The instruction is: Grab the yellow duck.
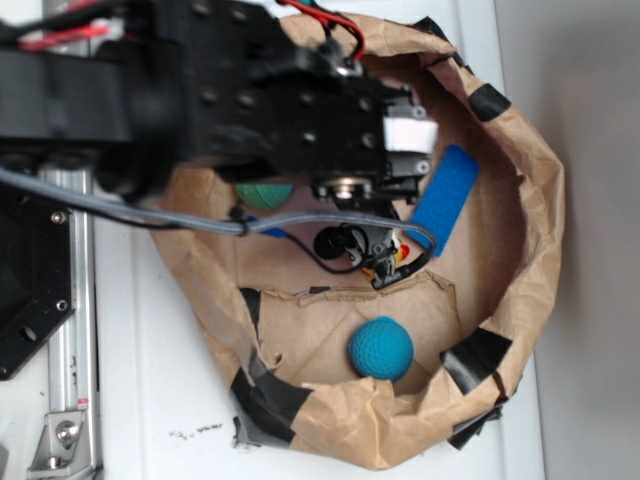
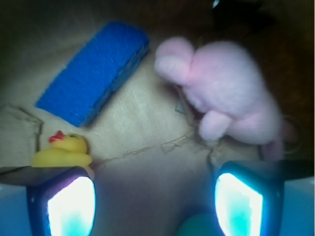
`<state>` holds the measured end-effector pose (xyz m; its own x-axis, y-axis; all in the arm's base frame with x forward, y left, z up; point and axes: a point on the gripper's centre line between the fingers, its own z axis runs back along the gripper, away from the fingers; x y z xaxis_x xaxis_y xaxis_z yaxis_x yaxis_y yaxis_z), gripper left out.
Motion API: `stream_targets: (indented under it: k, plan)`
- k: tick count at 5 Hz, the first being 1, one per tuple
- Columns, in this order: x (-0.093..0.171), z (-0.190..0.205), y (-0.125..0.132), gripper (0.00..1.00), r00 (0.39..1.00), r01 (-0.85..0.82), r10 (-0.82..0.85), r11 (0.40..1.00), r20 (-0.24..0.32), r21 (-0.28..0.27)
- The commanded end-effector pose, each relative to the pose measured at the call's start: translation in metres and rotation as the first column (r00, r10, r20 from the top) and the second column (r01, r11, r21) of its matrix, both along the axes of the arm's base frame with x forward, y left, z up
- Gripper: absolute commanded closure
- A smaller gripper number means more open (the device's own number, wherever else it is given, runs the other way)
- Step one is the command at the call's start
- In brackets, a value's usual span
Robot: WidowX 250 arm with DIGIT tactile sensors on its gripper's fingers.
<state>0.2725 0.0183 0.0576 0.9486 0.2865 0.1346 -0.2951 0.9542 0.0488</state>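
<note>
The gripper point(image 2: 155, 204) hangs low inside the brown paper basket point(image 1: 530, 200), with its two fingers point(image 2: 71, 206) wide apart and nothing between them. The yellow duck point(image 2: 64, 151) sits on the paper floor, touching the upper edge of the left finger in the wrist view, outside the gap. Just beyond it lies a blue foam block point(image 2: 93, 71). A pink plush animal point(image 2: 226, 93) lies near the other finger. A teal ball point(image 1: 381, 348) rests apart by the basket wall

Yellow duck point(image 2: 64, 151) with red beak, pink plush animal point(image 2: 224, 96), blue block point(image 2: 93, 71), teal ball point(image 1: 380, 348), brown paper bag point(image 1: 530, 200).
</note>
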Motion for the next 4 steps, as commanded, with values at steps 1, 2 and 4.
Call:
stream_targets:
  k: [1, 2, 4]
  plan:
    - [0.02, 0.001, -0.026, 0.0, 0.991, 0.088, -0.081, 0.994, 0.104, -0.07]
    - [0.033, -0.006, -0.038, 0.0, 0.989, 0.08, -0.067, 0.992, 0.129, -0.097]
    - [0.037, -0.024, -0.063, 0.0, 0.985, 0.163, -0.153, 0.979, 0.084, -0.124]
